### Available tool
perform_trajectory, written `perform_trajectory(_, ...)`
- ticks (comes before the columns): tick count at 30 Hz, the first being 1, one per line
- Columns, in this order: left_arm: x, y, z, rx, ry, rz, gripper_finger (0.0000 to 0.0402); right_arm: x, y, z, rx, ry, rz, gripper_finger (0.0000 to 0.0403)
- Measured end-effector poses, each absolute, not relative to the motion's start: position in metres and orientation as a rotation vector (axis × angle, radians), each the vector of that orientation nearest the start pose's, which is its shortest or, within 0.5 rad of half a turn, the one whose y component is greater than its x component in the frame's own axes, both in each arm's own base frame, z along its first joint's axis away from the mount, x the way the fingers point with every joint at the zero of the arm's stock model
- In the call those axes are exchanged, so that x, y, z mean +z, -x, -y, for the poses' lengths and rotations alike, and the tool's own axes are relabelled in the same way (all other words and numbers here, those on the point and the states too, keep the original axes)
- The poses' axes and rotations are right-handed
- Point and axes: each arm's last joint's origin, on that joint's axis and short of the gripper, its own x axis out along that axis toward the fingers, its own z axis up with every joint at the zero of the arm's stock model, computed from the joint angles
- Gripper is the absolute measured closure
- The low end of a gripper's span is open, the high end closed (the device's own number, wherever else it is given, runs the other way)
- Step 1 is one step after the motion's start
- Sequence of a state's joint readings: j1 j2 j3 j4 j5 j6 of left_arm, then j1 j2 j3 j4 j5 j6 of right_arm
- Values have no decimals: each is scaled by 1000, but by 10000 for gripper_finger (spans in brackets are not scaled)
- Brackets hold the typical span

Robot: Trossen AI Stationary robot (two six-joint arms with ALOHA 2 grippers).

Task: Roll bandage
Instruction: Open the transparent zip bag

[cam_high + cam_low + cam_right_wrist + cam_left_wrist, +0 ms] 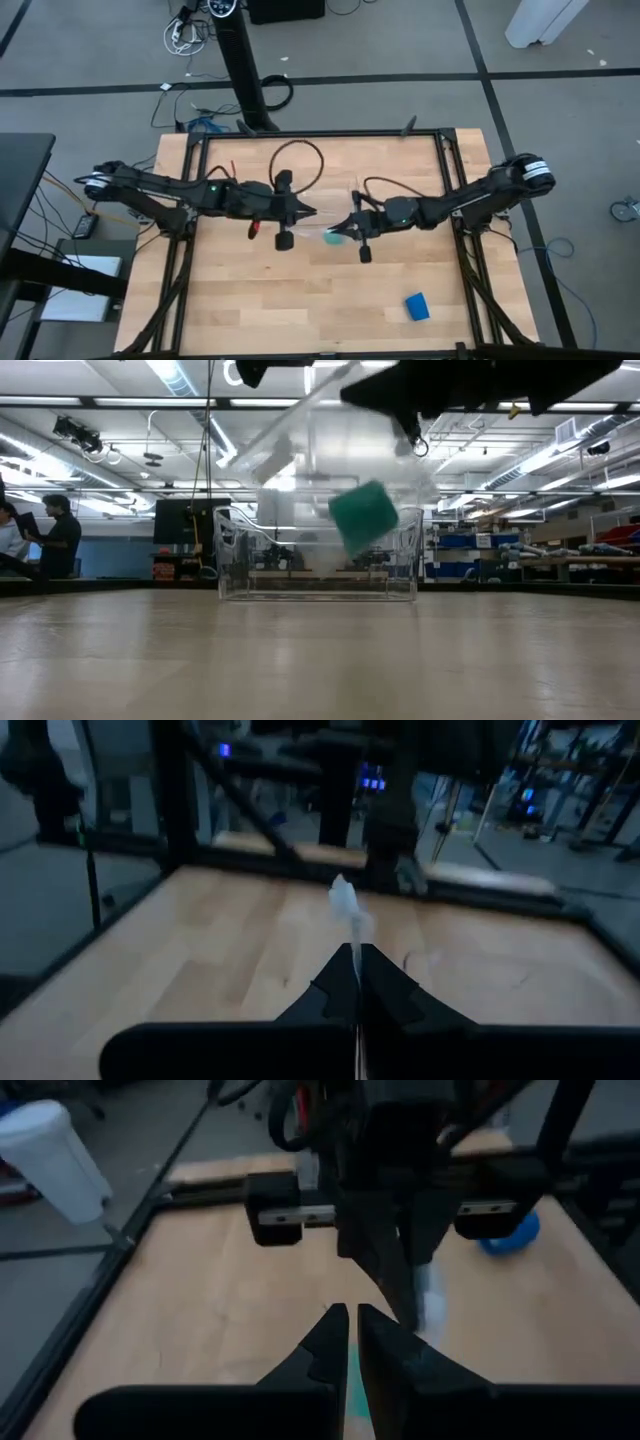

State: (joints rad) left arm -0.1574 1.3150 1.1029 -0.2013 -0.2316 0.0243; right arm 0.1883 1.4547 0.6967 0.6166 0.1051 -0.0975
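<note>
The left gripper [308, 212] and right gripper [340, 228] are met tip to tip above mid-table — each pinched on the clear plastic bag [318, 550], held between them with a teal block [363, 516] inside. The bandage [417, 306], rolled, lies well apart beyond the right gripper.

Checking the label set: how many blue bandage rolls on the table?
1: the bandage roll lies near the table's front right corner, clear of both arms. Others may be hidden.
</note>
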Motion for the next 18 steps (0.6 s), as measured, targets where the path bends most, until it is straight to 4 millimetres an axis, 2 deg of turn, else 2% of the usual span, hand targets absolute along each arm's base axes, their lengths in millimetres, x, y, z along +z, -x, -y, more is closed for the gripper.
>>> perform_trajectory(7,310,-308,42,75,-116,-475,367,196,-317,-57,89,111,-131,403)
perform_trajectory(13,312,-307,42,60,-74,-481,358,183,-315,-57,81,64,-155,403)
perform_trajectory(18,298,-311,45,4,-31,-565,353,177,-311,-58,85,36,-183,403)
